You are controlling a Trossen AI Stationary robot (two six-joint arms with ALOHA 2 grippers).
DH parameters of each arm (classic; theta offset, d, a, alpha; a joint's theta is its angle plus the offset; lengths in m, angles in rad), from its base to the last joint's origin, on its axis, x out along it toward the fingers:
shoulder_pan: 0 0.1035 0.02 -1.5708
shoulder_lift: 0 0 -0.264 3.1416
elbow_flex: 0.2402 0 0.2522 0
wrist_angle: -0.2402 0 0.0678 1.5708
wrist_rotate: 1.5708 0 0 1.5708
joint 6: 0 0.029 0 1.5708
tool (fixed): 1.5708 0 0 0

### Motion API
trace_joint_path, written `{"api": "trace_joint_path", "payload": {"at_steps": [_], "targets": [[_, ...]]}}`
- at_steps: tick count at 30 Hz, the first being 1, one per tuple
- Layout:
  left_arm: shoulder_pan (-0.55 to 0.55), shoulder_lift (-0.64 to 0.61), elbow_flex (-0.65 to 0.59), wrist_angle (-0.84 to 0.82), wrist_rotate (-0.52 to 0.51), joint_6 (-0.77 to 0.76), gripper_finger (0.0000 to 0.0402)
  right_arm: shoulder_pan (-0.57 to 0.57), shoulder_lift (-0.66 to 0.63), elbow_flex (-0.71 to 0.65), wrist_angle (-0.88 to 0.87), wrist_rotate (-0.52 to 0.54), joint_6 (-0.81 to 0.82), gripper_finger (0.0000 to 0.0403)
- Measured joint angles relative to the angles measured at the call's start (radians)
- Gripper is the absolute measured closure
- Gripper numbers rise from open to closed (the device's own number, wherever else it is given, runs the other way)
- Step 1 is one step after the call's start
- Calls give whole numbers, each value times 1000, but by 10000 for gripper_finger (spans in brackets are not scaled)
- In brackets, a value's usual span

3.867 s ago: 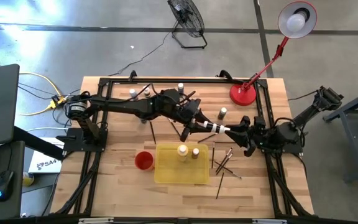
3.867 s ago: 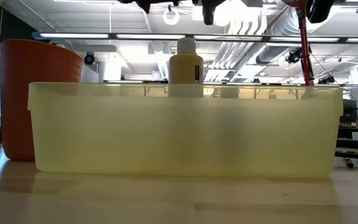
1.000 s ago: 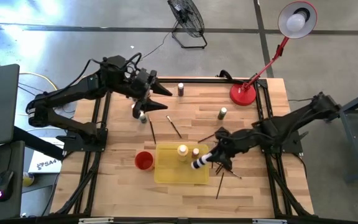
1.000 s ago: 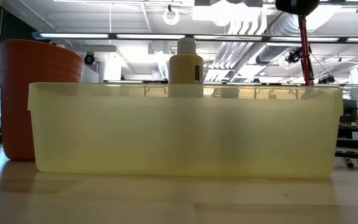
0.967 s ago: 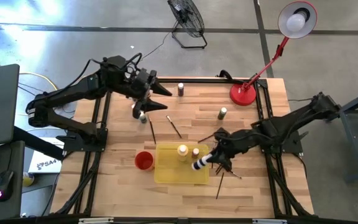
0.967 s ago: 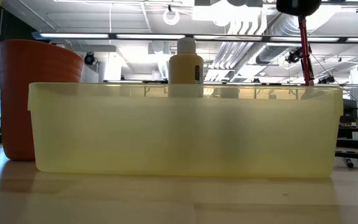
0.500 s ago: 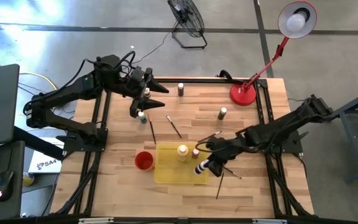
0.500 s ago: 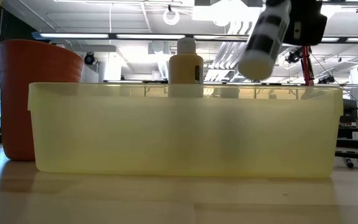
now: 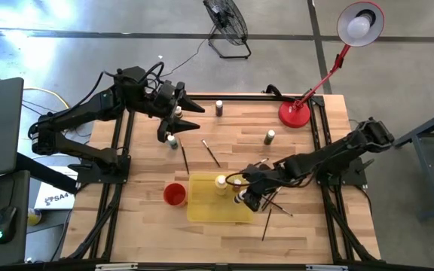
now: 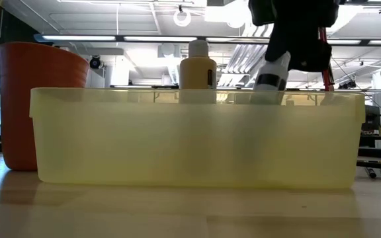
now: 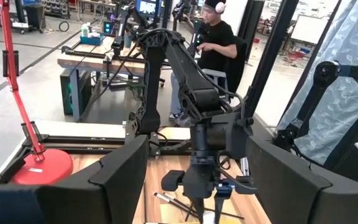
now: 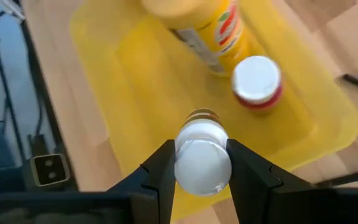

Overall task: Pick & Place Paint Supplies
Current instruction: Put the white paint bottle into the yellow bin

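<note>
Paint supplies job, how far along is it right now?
Done: two bottles, a large yellow one and a small one, stand in the yellow tray. In hand: the right gripper holds a white-capped bottle over the tray. Left: bottles and brushes lie scattered on the table; the left gripper, fingers open, hovers near the back-left bottles.

Low view: yellow tray wall hides the lower part of the held bottle and of the larger yellowish bottle; right end effector cut off by the top edge; red cup partly behind the tray; high view: bottle labels too small to read; left wrist view: own fingers blurred, cropped at the bottom.
</note>
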Motion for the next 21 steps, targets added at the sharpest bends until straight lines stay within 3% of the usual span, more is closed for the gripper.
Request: {"api": "trace_joint_path", "payload": {"at_steps": [11, 21], "targets": [[0, 0, 0, 0, -32, 0, 138, 5, 1, 26, -26, 0, -26, 293], [0, 0, 0, 0, -35, 0, 138, 22, 19, 154, -228, 69, -71, 293]]}}
